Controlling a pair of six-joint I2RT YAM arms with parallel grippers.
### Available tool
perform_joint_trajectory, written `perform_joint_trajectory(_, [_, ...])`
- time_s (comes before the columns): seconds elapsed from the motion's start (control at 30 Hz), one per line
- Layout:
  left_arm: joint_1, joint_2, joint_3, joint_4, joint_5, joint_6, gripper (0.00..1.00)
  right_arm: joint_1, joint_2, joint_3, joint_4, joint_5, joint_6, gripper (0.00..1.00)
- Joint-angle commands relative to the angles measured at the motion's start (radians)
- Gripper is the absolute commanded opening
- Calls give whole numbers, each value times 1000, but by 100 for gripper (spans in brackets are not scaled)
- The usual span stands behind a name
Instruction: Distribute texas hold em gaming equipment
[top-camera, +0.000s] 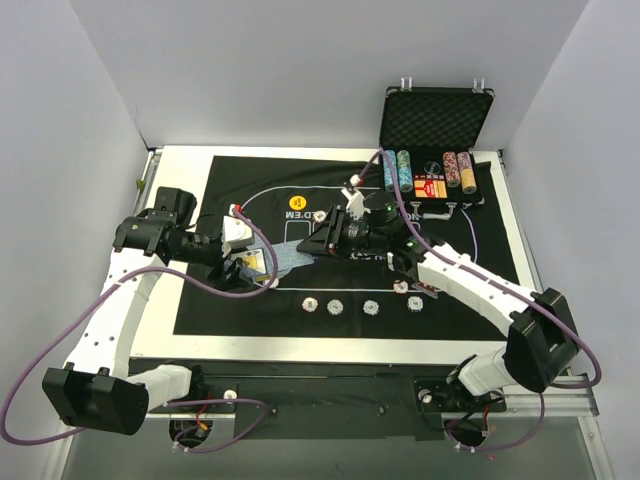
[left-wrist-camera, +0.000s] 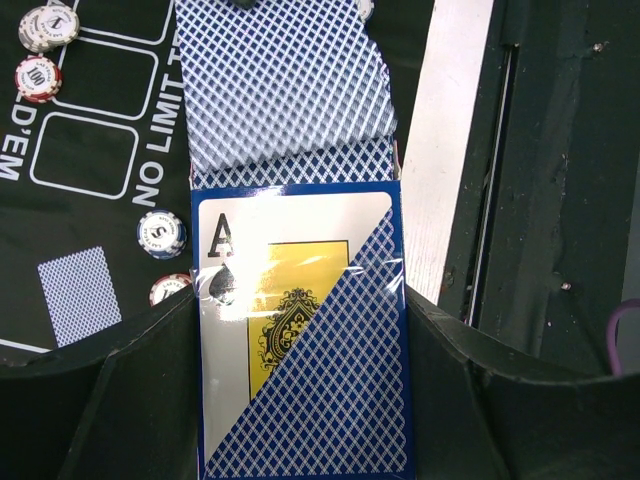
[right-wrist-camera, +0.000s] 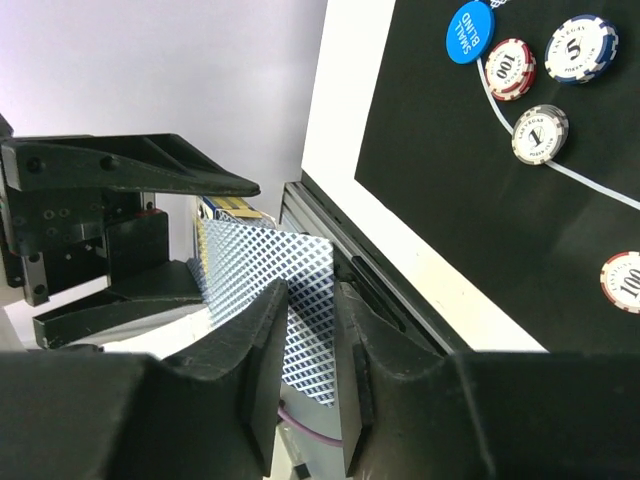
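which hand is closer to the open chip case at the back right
Right. The right hand, fingers either side of a card, has the case beyond it in the far right corner. The left hand holds the card deck further left, farther from the case.

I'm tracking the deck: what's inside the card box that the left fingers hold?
Grey-blue-backed playing cards fan out of the top of the card box, with the fingers of the right gripper either side of one edge. Whatever lies deeper inside is hidden by the box's printed front.
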Motion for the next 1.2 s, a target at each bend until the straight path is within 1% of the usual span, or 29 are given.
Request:
perform_joint_trajectory(0.0, [4, -14, 26, 42, 69, -2, 12, -15, -56, -27, 95, -27, 46, 18])
perform_joint_trajectory(0.13, [5, -13, 24, 43, 69, -2, 12, -24, -75, -46, 163, -42, 109, 7])
perform_joint_trajectory(0.27, [5, -16, 21, 42, 63, -2, 12, -50, -105, -79, 246, -53, 173, 0])
perform_joint_trajectory(0.43, [7, -16, 20, 42, 60, 0, 12, -105, -130, -99, 327, -70, 244, 0])
perform_joint_trajectory(0.57, [7, -13, 23, 43, 60, 0, 12, -154, -121, -75, 292, -56, 250, 0])
perform_joint_trajectory(0.7, [7, -13, 29, 40, 57, 0, 12, -217, -58, -18, 292, -65, 243, 0])
perform_joint_trajectory(0.77, [5, -11, 32, 39, 55, 0, 12, -249, -4, 25, 307, -76, 232, 0])
perform_joint_trajectory(0.9, [7, -4, 41, 45, 61, -6, 12, -322, 175, 152, 289, -80, 179, 0])
perform_joint_trajectory(0.93, [7, 0, 46, 45, 63, -12, 12, -328, 251, 205, 280, -74, 174, 0])
perform_joint_trajectory(0.97, [5, 3, 49, 45, 66, -13, 12, -345, 287, 229, 286, -70, 165, 0])
perform_joint_trajectory(1.03, [5, 9, 52, 42, 66, -14, 12, -366, 458, 311, 278, -50, 155, 0])
perform_joint_trajectory(1.07, [4, 12, 52, 42, 66, -14, 12, -378, 499, 372, 278, -48, 155, 0])
perform_joint_trajectory(1.1, [5, 13, 54, 42, 64, -13, 12, -383, 589, 413, 271, -41, 157, 0])
perform_joint_trajectory(1.13, [5, 15, 52, 40, 63, -11, 12, -397, 624, 471, 269, -36, 160, 0])
perform_joint_trajectory(1.17, [5, 16, 52, 39, 60, -8, 12, -401, 702, 537, 269, -28, 163, 0])
